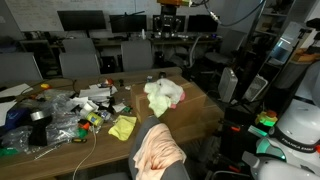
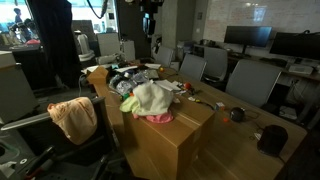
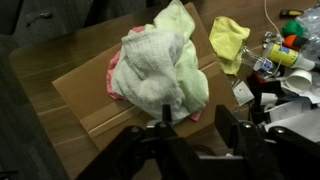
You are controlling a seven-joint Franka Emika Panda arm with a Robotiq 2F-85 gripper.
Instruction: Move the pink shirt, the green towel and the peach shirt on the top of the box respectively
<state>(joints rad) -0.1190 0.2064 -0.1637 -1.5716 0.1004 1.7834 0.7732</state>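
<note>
**Peach shirt not yet on box: draped over chair, off to the side of the gripper**

Peach shirt (image 1: 158,150) hangs over the back of a chair (image 2: 85,150) just beside the box (image 2: 175,140), off the table. Its fold line runs along the chair's top edge. Green towel (image 3: 165,60) is already piled on the pink shirt (image 3: 114,75) on the box top. Gripper (image 3: 197,135) hovers above that pile with fingers spread and nothing between them. The wrist view doesn't show the peach shirt at all, so I'd judge the next move as a lateral traverse off the box toward the chair, then a descent across the fold. Don't confuse it with the yellow cloth (image 3: 230,40) on the table beside the box.
</note>
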